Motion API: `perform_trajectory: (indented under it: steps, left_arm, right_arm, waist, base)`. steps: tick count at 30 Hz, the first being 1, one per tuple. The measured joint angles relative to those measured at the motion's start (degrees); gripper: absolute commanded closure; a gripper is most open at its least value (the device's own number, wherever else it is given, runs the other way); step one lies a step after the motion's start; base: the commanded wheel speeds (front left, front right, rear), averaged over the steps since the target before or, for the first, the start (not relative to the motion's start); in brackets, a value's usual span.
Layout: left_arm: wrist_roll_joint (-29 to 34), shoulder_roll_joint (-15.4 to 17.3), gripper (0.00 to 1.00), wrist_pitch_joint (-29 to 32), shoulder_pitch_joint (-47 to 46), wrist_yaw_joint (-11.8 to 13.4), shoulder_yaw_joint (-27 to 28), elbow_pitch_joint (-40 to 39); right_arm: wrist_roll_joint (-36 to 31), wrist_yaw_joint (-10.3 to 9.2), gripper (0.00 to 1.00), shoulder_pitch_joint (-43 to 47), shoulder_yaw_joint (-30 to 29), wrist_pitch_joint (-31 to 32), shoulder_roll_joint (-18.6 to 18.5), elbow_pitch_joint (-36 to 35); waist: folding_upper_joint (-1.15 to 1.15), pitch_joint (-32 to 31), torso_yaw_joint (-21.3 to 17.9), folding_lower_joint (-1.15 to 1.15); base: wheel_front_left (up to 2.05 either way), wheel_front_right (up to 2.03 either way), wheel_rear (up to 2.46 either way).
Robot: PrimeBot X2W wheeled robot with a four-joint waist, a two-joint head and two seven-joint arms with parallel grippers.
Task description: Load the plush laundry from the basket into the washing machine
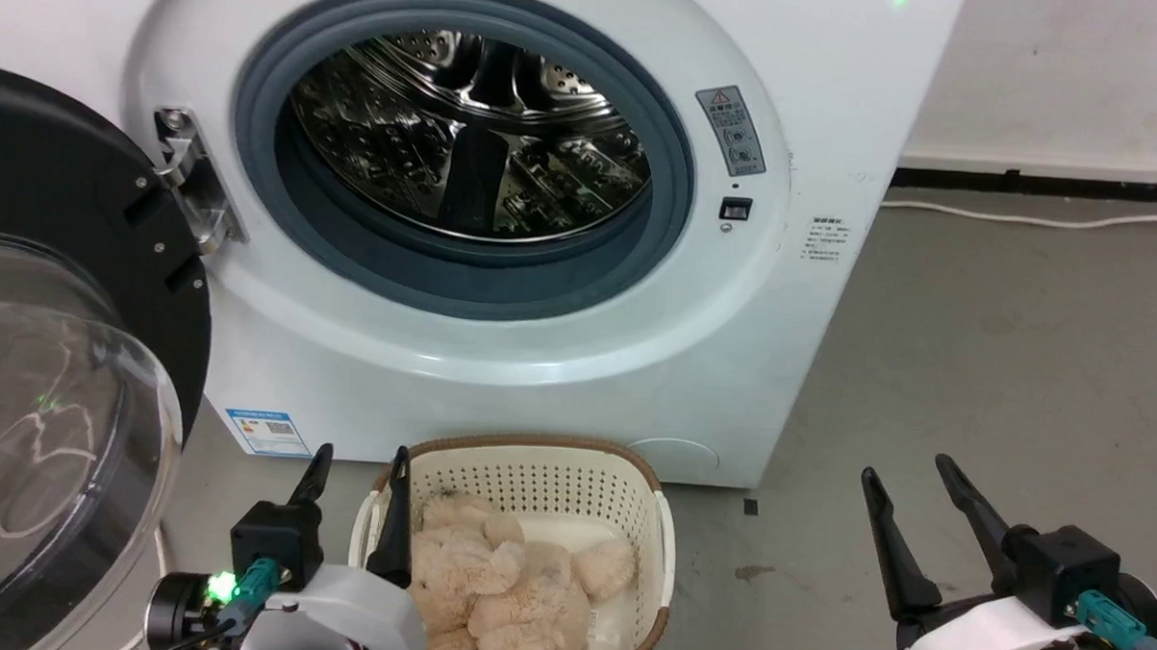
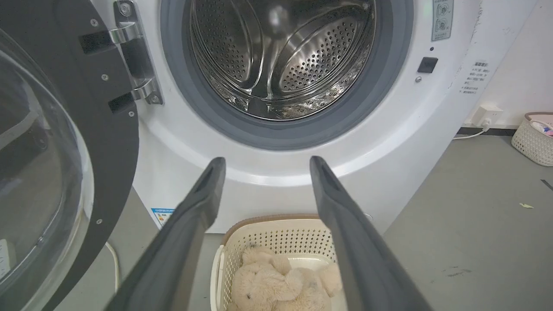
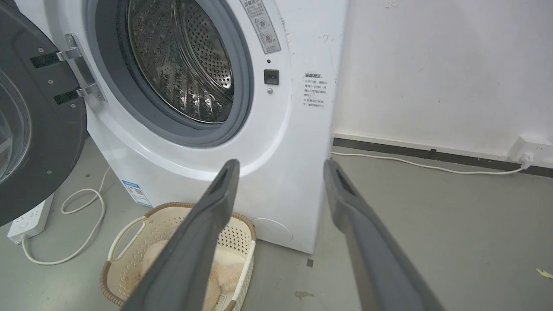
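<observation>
The plush laundry (image 1: 507, 592), a fluffy cream-beige teddy bear, lies in the cream basket (image 1: 544, 478) on the floor in front of the washing machine (image 1: 558, 363). The bear (image 2: 276, 285) and basket (image 2: 276, 235) also show low in the left wrist view, and the basket (image 3: 142, 246) in the right wrist view. The machine's door (image 1: 58, 345) hangs open at the left, its steel drum (image 1: 470, 129) bare. My left gripper (image 1: 357, 462) stands open at the basket's left rim, holding nothing. My right gripper (image 1: 905, 471) stands open over bare floor at the right.
A white cable (image 1: 1025, 217) runs along the floor by the back wall. A power strip (image 3: 30, 218) with a looped cord lies left of the machine. A second basket (image 2: 533, 138) stands far right by the wall. Grey floor stretches to the right.
</observation>
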Motion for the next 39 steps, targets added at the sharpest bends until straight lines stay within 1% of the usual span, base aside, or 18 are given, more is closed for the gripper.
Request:
perform_trajectory:
  steps: [16,27,33,39]
  left_arm:
    - [-2.7,0.1,0.0,-1.5,-7.2,0.0,-2.8,9.4]
    - [-4.4,0.4,0.0,-1.8,-14.5,0.0,-5.4,18.0]
    - [-5.7,0.6,0.0,-0.3,-18.7,0.1,-6.4,23.1]
    - [-7.0,0.9,0.0,1.2,-22.9,1.6,-7.3,28.4]
  right_arm:
    - [3.4,-0.01,0.0,-0.3,-0.4,-1.8,0.0,-2.5]
    - [6.1,-0.01,0.0,-1.7,-0.7,-3.3,0.0,-5.3]
    - [7.3,-0.01,0.0,-2.7,-0.7,-3.9,0.0,-7.1]
    - [8.7,-0.01,0.0,-3.7,-0.5,-4.6,0.0,-8.8]
  waist:
    - [0.0,6.1,-3.2,0.0]
    - [0.0,12.6,-5.1,0.01]
    - [0.0,16.7,-5.8,0.0]
    - [0.0,21.0,-6.5,0.01]
  base:
    - [0.0,0.0,0.0]
    - [0.0,0.0,0.0]
    - [0.0,0.0,0.0]
    - [0.0,0.0,0.0]
